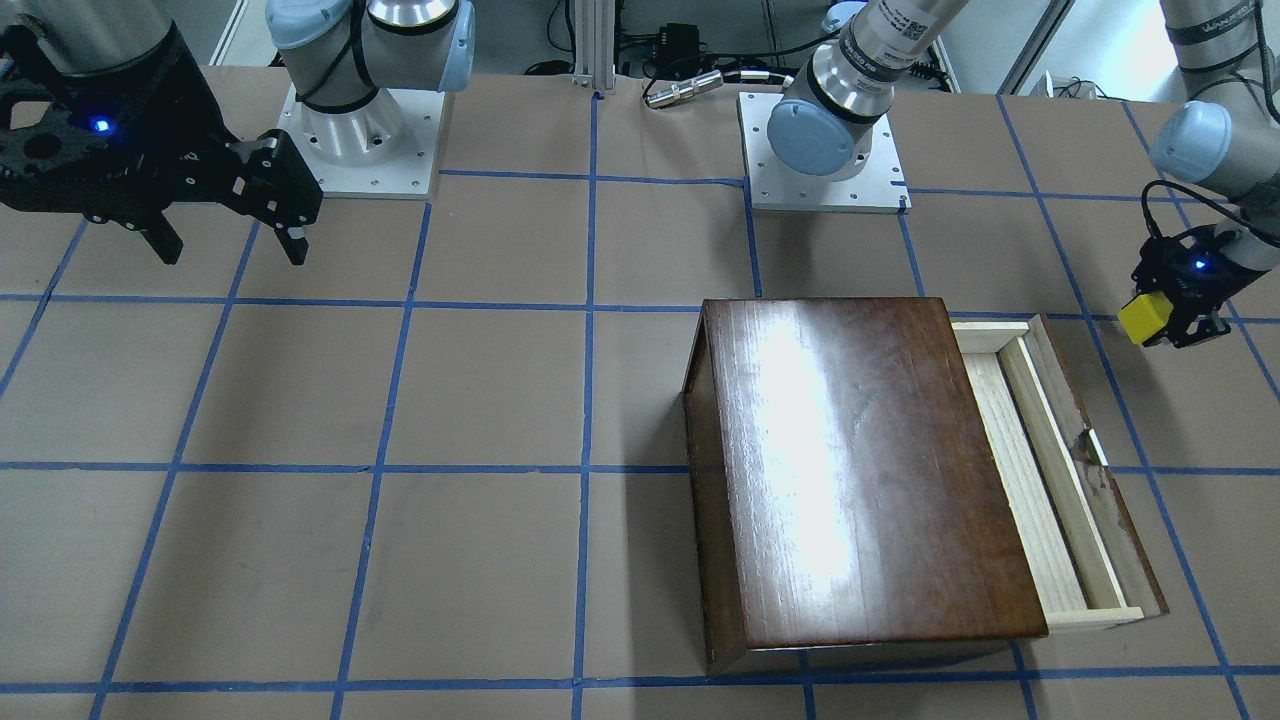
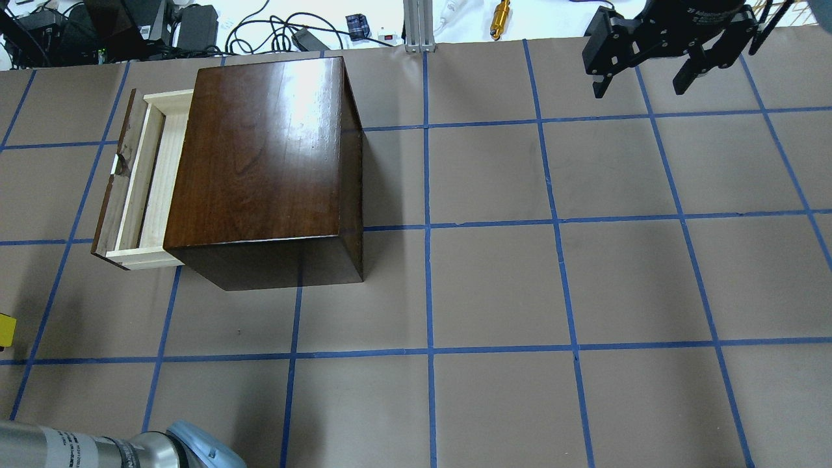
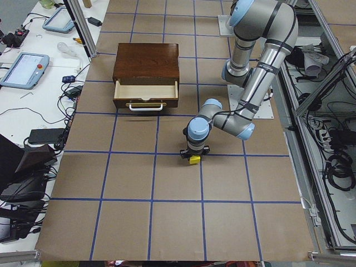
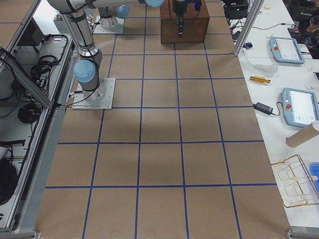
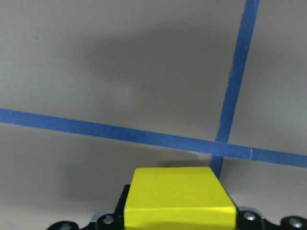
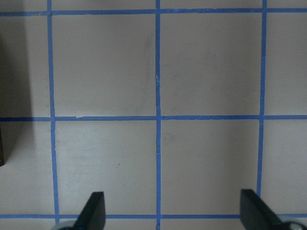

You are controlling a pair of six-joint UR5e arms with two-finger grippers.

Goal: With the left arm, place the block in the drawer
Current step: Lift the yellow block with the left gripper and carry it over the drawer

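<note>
My left gripper is shut on the small yellow block and holds it just above the table. The block also shows in the left wrist view, at the overhead view's left edge and in the exterior left view. The drawer stands pulled out of the dark-brown box, its pale wood inside bare. The block is outside the drawer, beyond its dark front and nearer the robot's side. My right gripper is open and empty at the far right, its fingers wide apart.
The table is brown paper with a blue tape grid. The arm bases stand at the robot's edge. Cables and a brass tool lie past the far edge. Tablets lie on the side bench.
</note>
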